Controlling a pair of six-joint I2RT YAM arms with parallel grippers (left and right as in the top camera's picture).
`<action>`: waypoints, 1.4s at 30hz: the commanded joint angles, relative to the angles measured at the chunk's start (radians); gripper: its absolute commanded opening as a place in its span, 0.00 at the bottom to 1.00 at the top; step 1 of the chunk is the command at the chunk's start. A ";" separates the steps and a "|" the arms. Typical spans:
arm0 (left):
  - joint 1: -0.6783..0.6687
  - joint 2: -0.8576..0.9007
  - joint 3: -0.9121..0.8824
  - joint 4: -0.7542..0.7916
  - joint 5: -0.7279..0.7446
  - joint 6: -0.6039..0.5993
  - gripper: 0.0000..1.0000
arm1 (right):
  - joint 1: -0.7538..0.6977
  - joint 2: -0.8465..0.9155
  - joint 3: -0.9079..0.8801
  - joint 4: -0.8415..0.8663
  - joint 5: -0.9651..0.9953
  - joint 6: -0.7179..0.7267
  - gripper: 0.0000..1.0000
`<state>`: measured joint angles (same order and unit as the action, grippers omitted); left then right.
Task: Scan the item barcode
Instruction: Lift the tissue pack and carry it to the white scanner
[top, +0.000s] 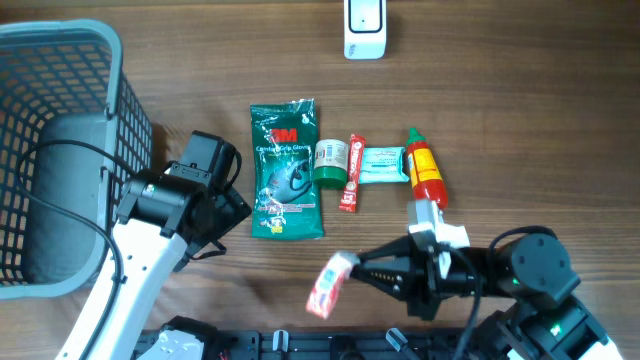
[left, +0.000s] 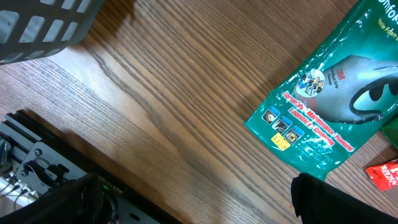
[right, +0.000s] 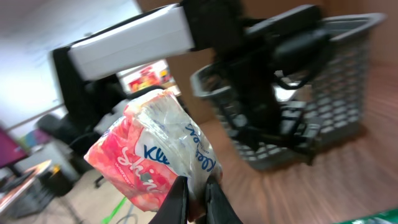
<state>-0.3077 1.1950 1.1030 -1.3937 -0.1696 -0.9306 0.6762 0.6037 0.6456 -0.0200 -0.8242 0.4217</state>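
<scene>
My right gripper (top: 362, 272) is shut on the edge of a pink-and-white tissue pack (top: 330, 284) and holds it above the table's front edge. In the right wrist view the pack (right: 152, 152) sticks up from the pinched fingers (right: 178, 198), blue lettering facing the camera; no barcode shows. A white scanner-like device (top: 364, 28) stands at the table's far edge. My left gripper (top: 222, 205) hangs open over bare wood just left of the green glove pack (top: 285, 170); one dark finger (left: 339, 200) shows by that pack's corner (left: 323, 106).
A grey mesh basket (top: 60, 150) fills the left side. In a row mid-table lie a green-capped bottle (top: 330, 160), a red stick pack (top: 352, 175), a teal packet (top: 382, 163) and a red sauce bottle (top: 425, 172).
</scene>
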 joint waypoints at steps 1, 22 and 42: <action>-0.005 0.004 -0.002 -0.001 0.001 -0.017 1.00 | -0.002 0.034 0.010 -0.017 0.134 0.026 0.04; -0.005 0.004 -0.002 -0.001 0.001 -0.017 1.00 | -0.002 0.081 0.010 -0.088 0.391 -0.076 0.04; -0.005 0.004 -0.002 -0.001 0.001 -0.017 1.00 | -0.266 0.872 0.589 -0.254 0.800 -0.528 0.04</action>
<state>-0.3077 1.1973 1.1030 -1.3945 -0.1688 -0.9306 0.4721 1.3418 1.0760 -0.2489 -0.1020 0.0082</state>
